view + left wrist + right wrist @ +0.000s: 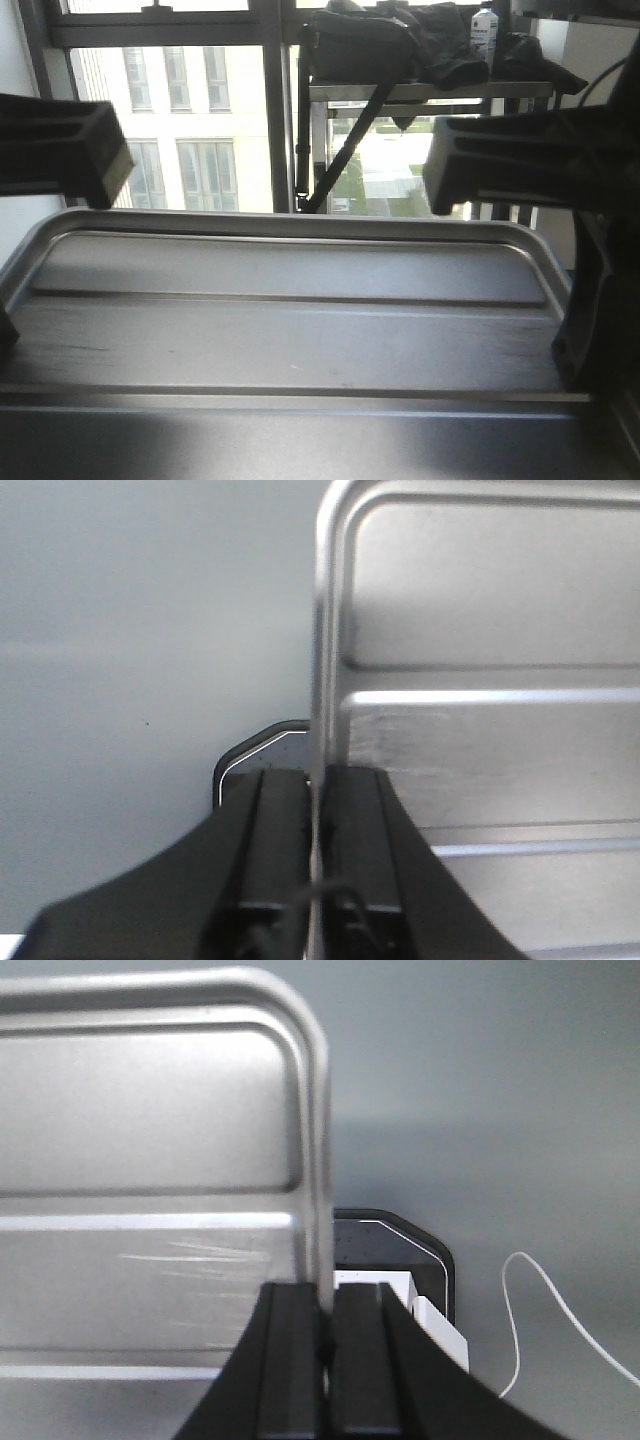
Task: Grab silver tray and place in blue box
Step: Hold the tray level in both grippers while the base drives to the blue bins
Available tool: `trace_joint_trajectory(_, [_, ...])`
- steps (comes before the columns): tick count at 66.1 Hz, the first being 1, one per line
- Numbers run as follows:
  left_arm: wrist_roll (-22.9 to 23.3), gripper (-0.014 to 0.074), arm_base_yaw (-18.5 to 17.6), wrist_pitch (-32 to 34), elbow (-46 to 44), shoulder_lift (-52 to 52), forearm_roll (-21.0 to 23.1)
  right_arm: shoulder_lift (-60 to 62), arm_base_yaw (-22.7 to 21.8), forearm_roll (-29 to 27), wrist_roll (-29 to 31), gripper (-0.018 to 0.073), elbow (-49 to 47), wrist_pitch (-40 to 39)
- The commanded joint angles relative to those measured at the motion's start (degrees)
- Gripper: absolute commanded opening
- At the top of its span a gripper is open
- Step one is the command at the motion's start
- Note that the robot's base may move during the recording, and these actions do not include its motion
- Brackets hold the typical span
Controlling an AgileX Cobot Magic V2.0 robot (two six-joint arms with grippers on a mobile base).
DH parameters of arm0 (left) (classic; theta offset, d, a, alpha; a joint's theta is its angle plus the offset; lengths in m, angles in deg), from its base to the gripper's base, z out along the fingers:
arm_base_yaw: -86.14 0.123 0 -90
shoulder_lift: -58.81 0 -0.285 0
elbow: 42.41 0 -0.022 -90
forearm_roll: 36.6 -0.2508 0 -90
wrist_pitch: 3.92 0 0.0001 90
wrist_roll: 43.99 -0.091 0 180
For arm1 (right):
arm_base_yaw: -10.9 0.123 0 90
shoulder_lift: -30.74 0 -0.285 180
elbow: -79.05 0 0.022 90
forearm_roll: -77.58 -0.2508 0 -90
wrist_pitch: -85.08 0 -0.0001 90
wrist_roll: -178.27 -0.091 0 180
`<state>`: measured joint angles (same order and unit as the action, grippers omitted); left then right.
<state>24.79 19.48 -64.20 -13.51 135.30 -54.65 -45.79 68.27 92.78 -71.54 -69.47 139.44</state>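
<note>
My left end effector [315, 776] was clamped on the silver tray [300, 340]. Its two black fingers [275, 820] were pressed together with the tray's thin left rim between them, one finger outside the rim and one over the recessed panel. My right end effector [325, 1298] gripped the opposite rim in the same way, with one finger on the inner slope and the other on the outside.

The tray spanned the gap between my two end effectors, with its long side running from one to the other. In the front view it filled the lower half of the picture. Its two long raised ribs ran across from the left end effector's side to the right one's, and its far rim with rounded corners lay beyond both.

Under the left end effector, just outside the rim, the rounded corner of a dark plate [240, 745] showed against a plain grey surface [120, 680]. On the outer side of the right end effector sat a similar dark plate with a white block [385, 1285] on it. Further out, a thin white cable [522, 1255] looped across the same grey surface.

Beyond the tray's far rim was a window [200, 100]. To the right of it, a shelf [430, 92] carried dark bags [370, 45] and a bottle [484, 30].
</note>
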Motion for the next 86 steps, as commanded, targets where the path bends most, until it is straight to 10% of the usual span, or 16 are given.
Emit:
trace_joint_trajectory(1, [0.7,-0.0009,-0.4,-2.4,-1.5,-1.4,-2.1,1.5,-0.1,2.5,0.2,0.0059,-1.3,1.4])
trace_joint_trajectory(86, [0.7,-0.0009,-0.4,-2.4,-1.5,-1.4,-2.1,1.5,-0.1,2.5,0.2,0.0059,-1.3,1.4])
